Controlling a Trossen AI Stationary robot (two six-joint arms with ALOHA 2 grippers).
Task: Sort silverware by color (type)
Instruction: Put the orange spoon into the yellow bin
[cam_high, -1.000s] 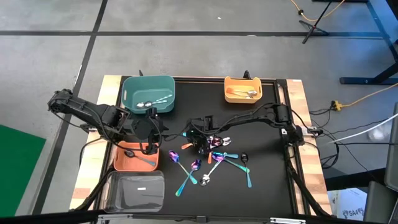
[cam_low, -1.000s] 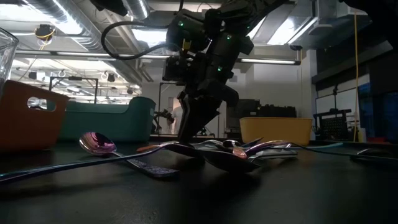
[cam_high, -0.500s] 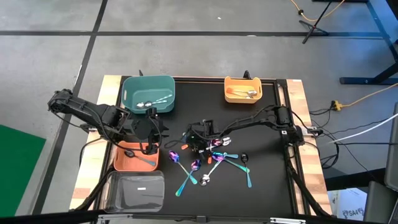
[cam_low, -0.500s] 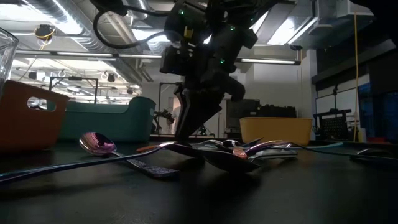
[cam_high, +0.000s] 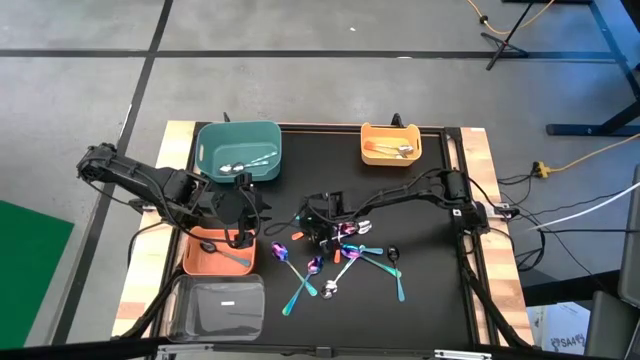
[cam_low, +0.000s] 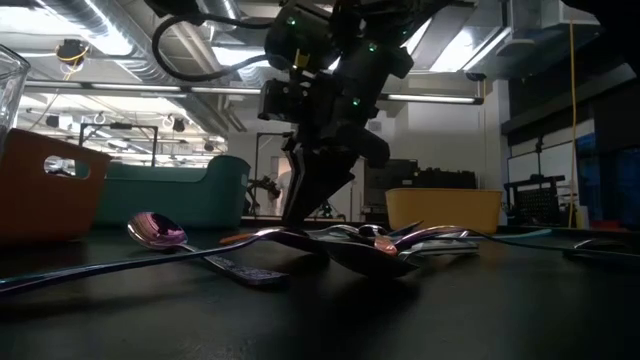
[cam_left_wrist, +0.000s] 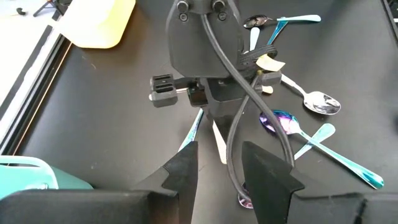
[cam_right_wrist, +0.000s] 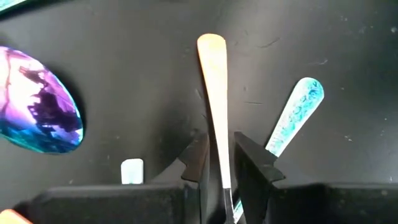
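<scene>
I'm looking down on the black worktop with bins along its far and left edges. The teal bin has a couple of silver spoons in it, the yellow bin holds a couple of pieces too, the orange bin at least one dark spoon, and the clear bin shows nothing I can be sure of. So I judge the sort under way but well short of done: most of the silverware, the loose spoons, lies scattered mid-worktop in purple, teal, black and silver.

My right gripper is down at the far edge of that scatter. Its jaws stand narrow around the handle of a copper spoon, the handle running out between the two fingers, with a teal handle just beside it; I don't take that as a grip yet, as the spoon looks to be lying on the mat. My left gripper waits high over the mat beside the orange bin, jaws partly apart and holding nothing.

Against a second ago, the right wrist has turned and shifted slightly toward the left side; the bins, the spoons and the left arm haven't moved.
</scene>
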